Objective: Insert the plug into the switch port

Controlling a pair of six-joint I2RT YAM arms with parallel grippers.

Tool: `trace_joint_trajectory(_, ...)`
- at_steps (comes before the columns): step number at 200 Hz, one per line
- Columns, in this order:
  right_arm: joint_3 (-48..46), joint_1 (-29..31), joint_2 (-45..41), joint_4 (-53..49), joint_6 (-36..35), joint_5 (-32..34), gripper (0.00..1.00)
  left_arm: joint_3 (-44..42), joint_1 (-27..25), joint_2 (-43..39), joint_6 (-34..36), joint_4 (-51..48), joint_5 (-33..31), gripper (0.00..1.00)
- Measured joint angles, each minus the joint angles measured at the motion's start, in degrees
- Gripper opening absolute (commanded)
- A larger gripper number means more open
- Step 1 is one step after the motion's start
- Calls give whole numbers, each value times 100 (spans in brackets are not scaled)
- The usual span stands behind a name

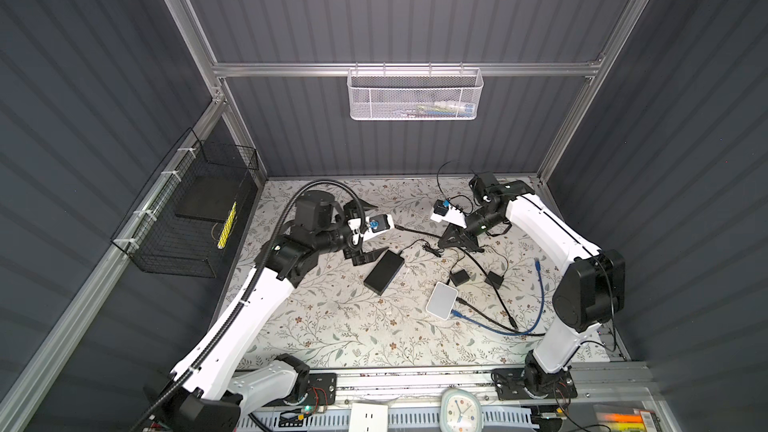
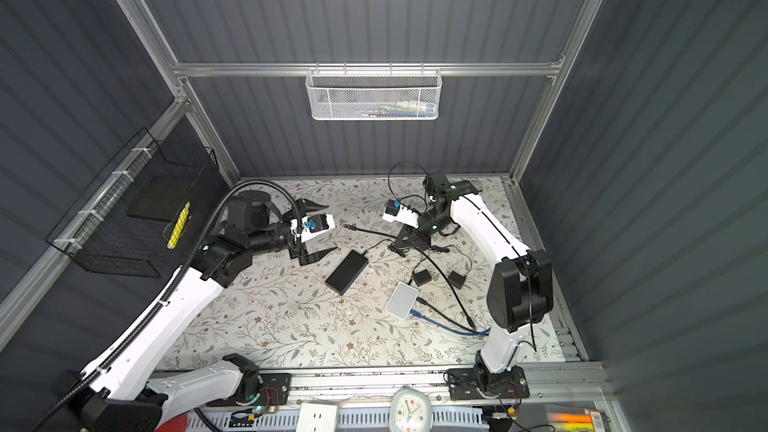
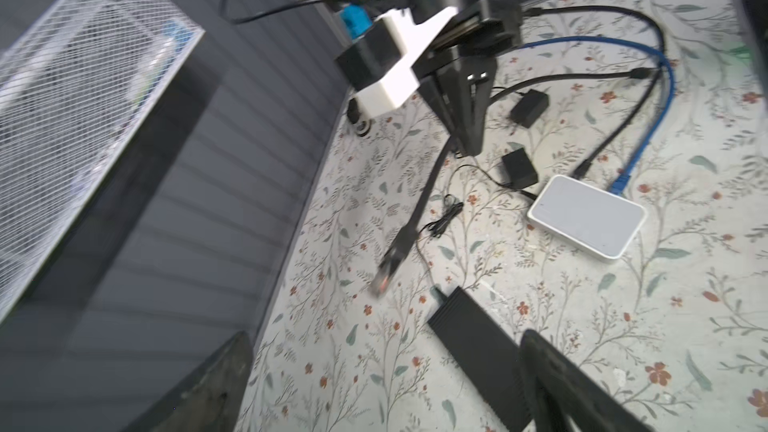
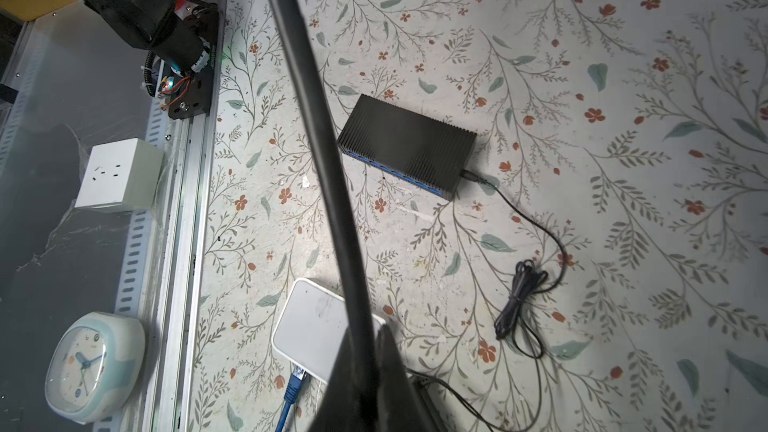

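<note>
the right gripper [image 1: 444, 241] has its fingers pinched together on a black ethernet cable [image 1: 419, 232], a little way back from the plug [image 1: 399, 227]. the plug sticks out past those fingertips. it seems to hang clear of the floral mat [image 1: 332, 326], though the left wrist view is too blurred to be sure. its long axis runs nearly straight across the table, tip pointing at the left arm and angled slightly toward the back wall.

the left gripper [image 1: 381, 228] has its fingers [image 1: 370, 255] spread wide, holding nothing. the plug tip faces the mouth of that gap from just outside it and touches neither finger.

the black switch [image 1: 384, 272] lies flat on the mat, just in front of the plug and beside the left gripper's nearer finger. it slants from front-left to back-right, with its row of blue ports [image 4: 395, 172] along the long side that faces the right arm. the plug is apart from it and in no port.

a white network box [image 4: 311, 326] with a blue cable [image 4: 293, 386] plugged in lies nearer the right arm's base.
</note>
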Motion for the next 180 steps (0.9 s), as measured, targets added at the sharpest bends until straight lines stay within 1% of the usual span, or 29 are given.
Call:
trace_joint_trajectory(25, 59, 94, 116, -76, -15, -2, 0, 326, -79, 702, 151, -66, 232, 76)
trace_joint_trajectory(31, 59, 96, 122, -92, -26, -2, 0, 389, -81, 835, 179, -101, 267, 68)
trace_joint_trajectory(36, 59, 98, 125, -105, -31, 0, 0, 437, -85, 927, 188, -125, 286, 58)
trace_joint_trajectory(42, 59, 98, 125, -114, -39, -2, 0, 490, -87, 1021, 232, -164, 313, 52)
trace_joint_trajectory(64, 59, 98, 122, -131, -68, 0, 0, 514, -96, 1126, 339, -238, 317, 49)
trace_joint_trajectory(72, 59, 98, 122, -140, -79, -2, 0, 514, -101, 1128, 389, -271, 310, 47)
trace_joint_trajectory(85, 59, 98, 120, -146, -92, -4, 0, 514, -118, 1128, 472, -328, 251, 39)
trace_joint_trajectory(94, 59, 101, 120, -149, -92, -4, 0, 514, -129, 1128, 540, -358, 212, 35)
trace_joint_trajectory(129, 61, 101, 120, -164, -94, -22, 0, 588, -157, 1128, 562, -448, 190, 20)
trace_joint_trajectory(143, 61, 101, 120, -162, -90, -24, 0, 608, -164, 1128, 540, -452, 212, 12)
trace_joint_trajectory(157, 61, 101, 120, -118, -31, -20, 11, 610, -166, 1128, 479, -496, 260, 7)
trace_joint_trajectory(160, 61, 101, 118, -105, -13, -11, 15, 612, -164, 1128, 481, -507, 271, 6)
trace_joint_trajectory(171, 24, 96, 72, 74, 229, 31, 45, 621, -166, 1128, 376, -535, 282, 4)
trace_joint_trajectory(180, -103, 98, -50, 378, 476, 101, 64, 623, -166, 1128, 245, -555, 289, 3)
